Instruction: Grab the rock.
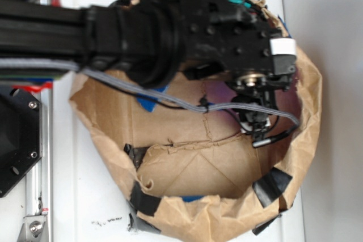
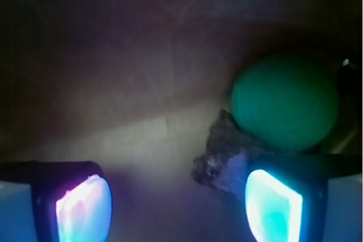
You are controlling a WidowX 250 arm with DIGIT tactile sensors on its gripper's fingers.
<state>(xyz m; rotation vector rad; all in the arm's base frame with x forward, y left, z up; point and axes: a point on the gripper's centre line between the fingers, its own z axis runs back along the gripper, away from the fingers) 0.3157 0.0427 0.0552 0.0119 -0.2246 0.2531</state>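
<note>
Matte black plastic robot arm [image 1: 142, 32]: boxy servo housings joined by a round ribbed collar, small dark recessed screw holes dotted across the wrist block. Grey sheathed cable [image 1: 170, 99] runs along the underside and loops past the wrist, cinched by a black tie. White rectangular label block [image 1: 282, 46] at the far end of the wrist, with a round silver metal hub [image 1: 251, 79] just beneath it. A teal tab shows at the wrist's upper edge. Black gripper [image 2: 178, 202] in the wrist view: two dark-framed fingers with translucent glowing pads, left-of-frame pad [image 2: 82, 207] pink-white to cyan, right-of-frame pad cyan-teal, pale blue-white panels outboard of each.
</note>
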